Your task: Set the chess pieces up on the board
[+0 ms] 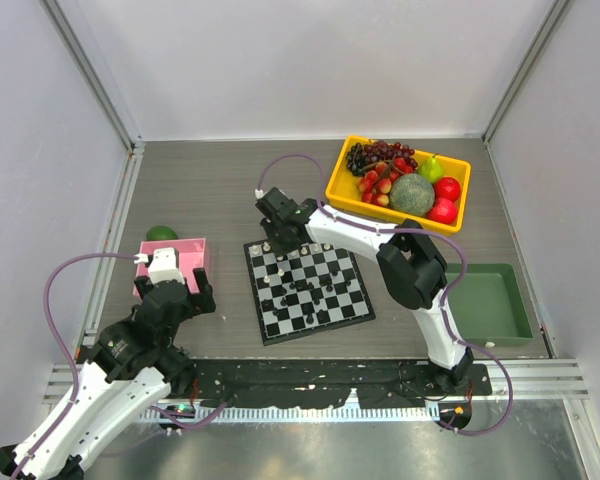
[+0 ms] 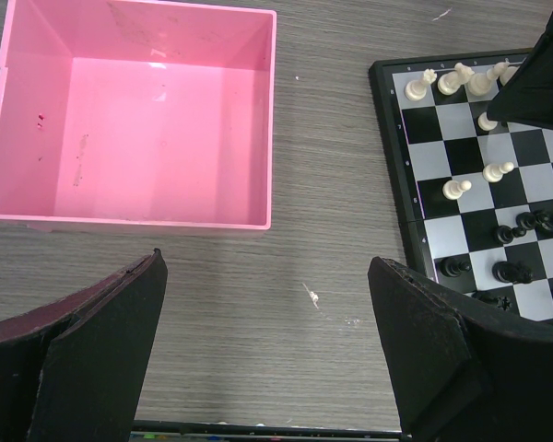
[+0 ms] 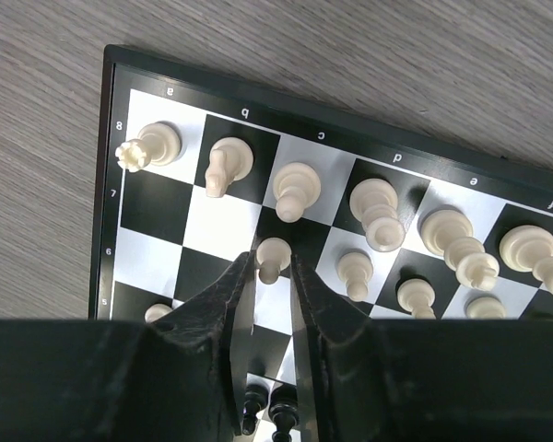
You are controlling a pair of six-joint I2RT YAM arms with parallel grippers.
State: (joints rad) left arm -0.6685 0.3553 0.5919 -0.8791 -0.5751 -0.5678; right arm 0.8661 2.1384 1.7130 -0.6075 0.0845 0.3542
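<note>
The board (image 1: 353, 313) lies in the middle of the table. White chess pieces (image 3: 380, 210) stand in its far rows and black chess pieces (image 2: 511, 273) stand scattered nearer the arms. My right gripper (image 3: 272, 264) reaches over the board's far left corner. Its fingers stand narrowly open on either side of a white pawn (image 3: 273, 251), which is upright on a dark square in front of the bishop (image 3: 296, 187). My left gripper (image 2: 267, 276) hangs wide open and empty over bare table between the pink tray (image 2: 129, 110) and the board's left edge (image 2: 394, 175).
A yellow bin (image 1: 339, 186) of fruit stands at the back right. A green tray (image 1: 490, 305) sits at the right, beside the right arm's base. A green fruit (image 1: 161, 233) lies behind the pink tray (image 1: 198, 247).
</note>
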